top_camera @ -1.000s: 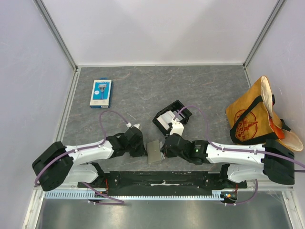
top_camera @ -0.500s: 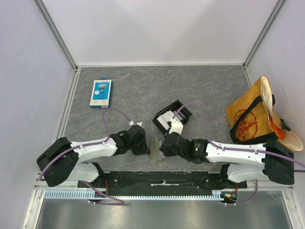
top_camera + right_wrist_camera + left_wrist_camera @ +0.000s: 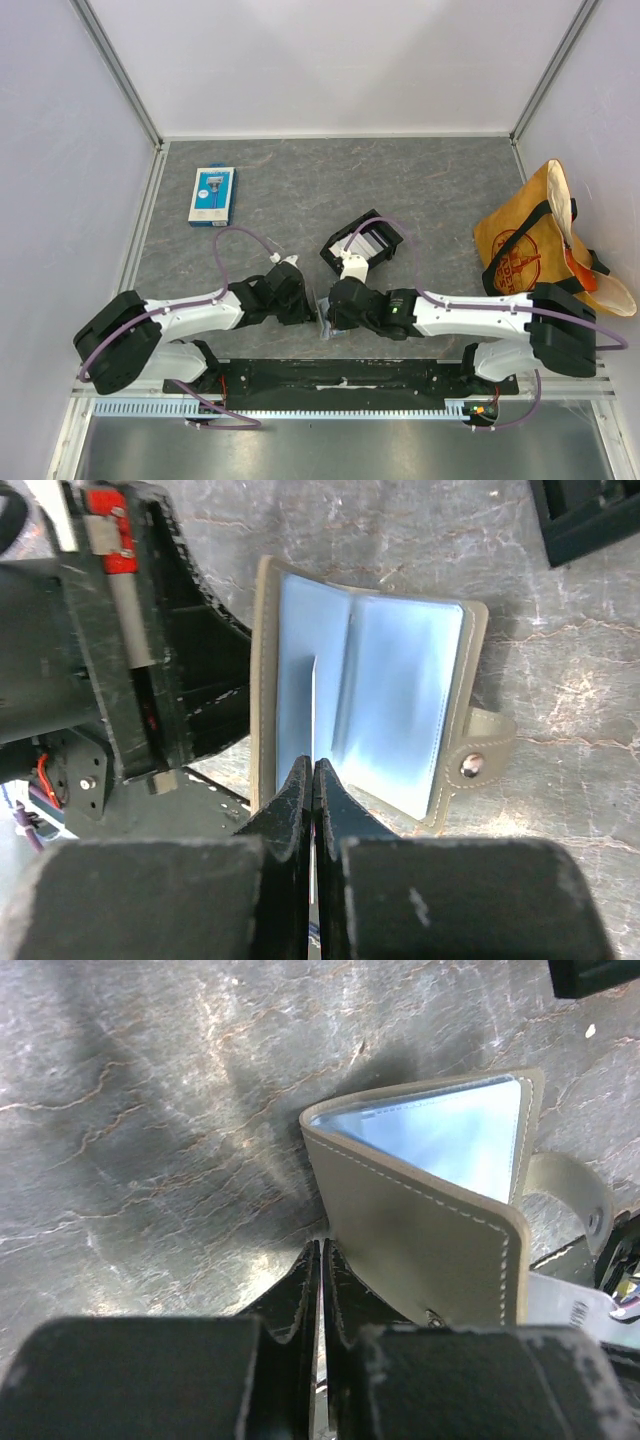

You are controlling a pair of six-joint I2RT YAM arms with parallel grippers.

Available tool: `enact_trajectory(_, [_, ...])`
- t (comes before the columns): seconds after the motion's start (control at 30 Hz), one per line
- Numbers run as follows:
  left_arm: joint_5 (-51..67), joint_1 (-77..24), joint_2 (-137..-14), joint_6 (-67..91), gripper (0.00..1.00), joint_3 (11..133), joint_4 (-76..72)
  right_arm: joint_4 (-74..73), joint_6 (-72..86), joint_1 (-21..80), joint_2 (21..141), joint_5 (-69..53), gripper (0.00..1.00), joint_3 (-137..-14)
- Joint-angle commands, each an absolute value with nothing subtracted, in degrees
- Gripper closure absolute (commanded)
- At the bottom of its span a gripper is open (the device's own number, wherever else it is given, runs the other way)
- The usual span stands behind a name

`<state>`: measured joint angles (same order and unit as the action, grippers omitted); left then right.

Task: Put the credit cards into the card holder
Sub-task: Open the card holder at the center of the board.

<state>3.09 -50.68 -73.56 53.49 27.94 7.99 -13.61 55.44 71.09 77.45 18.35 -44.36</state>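
Grey table [image 3: 450,190]; left end effector [image 3: 319,1252] closed; right end effector [image 3: 313,767] pinches credit card [image 3: 313,700].

Blue pack [image 3: 212,195], black tray [image 3: 385,237], tan bag [image 3: 530,250]

Closed pincer [image 3: 315,767], open card holder [image 3: 400,695]

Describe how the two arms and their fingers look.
The left arm and right arm have white shells between bulky black joints. A purple cable loops along each. The right arm shows a small green light; a red tab marks the left arm's wrist. The fingers are black, tapered and scuffed at the edges.
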Motion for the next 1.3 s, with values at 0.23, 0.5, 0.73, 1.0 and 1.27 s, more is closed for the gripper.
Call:
enact_trajectory(0.23, [-2.2,-50.9,-64.3,53.4,0.56,23.7,9.8,-11.8,56.0,71.7,86.2,18.5,1.0,-46.8])
enact_trajectory(0.5, [-2.2,-50.4,-53.5,56.4,0.3,20.0,11.4,-12.3,56.1,72.5,89.9,19.7,1.0,-47.4])
enact_trajectory(0.73, [-4.4,-50.4,-44.6,61.4,0.18,20.1,11.4,-12.1,55.3,72.8,89.6,20.1,1.0,-47.7])
enact_trajectory(1.0, [-6.7,-50.2,-50.7,64.0,0.16,25.1,11.6,-12.1,55.0,72.9,89.3,20.5,1.0,-48.0])
enact_trajectory(1.27, [-5.8,-50.1,-54.6,66.0,0.14,26.2,6.6,-12.2,54.8,73.2,89.3,20.7,1.0,-47.9])
